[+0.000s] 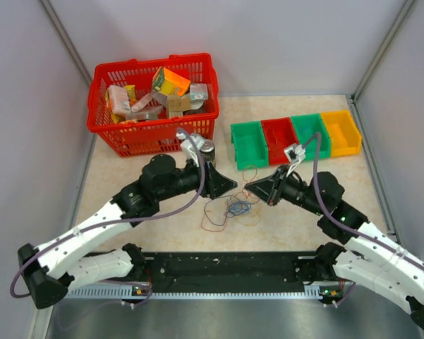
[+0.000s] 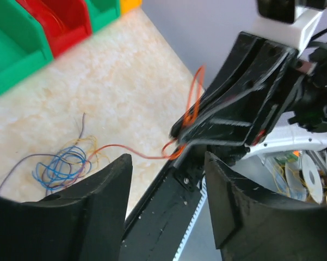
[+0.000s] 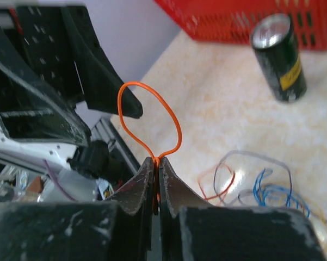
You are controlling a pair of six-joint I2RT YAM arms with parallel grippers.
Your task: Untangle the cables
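The cables lie in a loose tangle (image 1: 236,207) of thin blue, purple-grey and orange-red wires on the table between the two arms. The tangle also shows in the left wrist view (image 2: 62,165) and the right wrist view (image 3: 272,191). My right gripper (image 3: 156,163) is shut on an orange cable, whose loop (image 3: 174,119) stands up above the fingertips. In the top view my right gripper (image 1: 249,186) hovers high above the tangle. My left gripper (image 1: 230,185) is open and empty, close beside it. In the left wrist view my left gripper (image 2: 168,168) faces the right gripper holding the orange cable (image 2: 125,147).
A red basket (image 1: 102,92) full of boxes stands at the back left. A dark can (image 1: 208,149) stands upright just in front of it. A row of green, red, green and yellow bins (image 1: 248,134) sits at the back right. The black base rail (image 1: 226,267) runs along the near edge.
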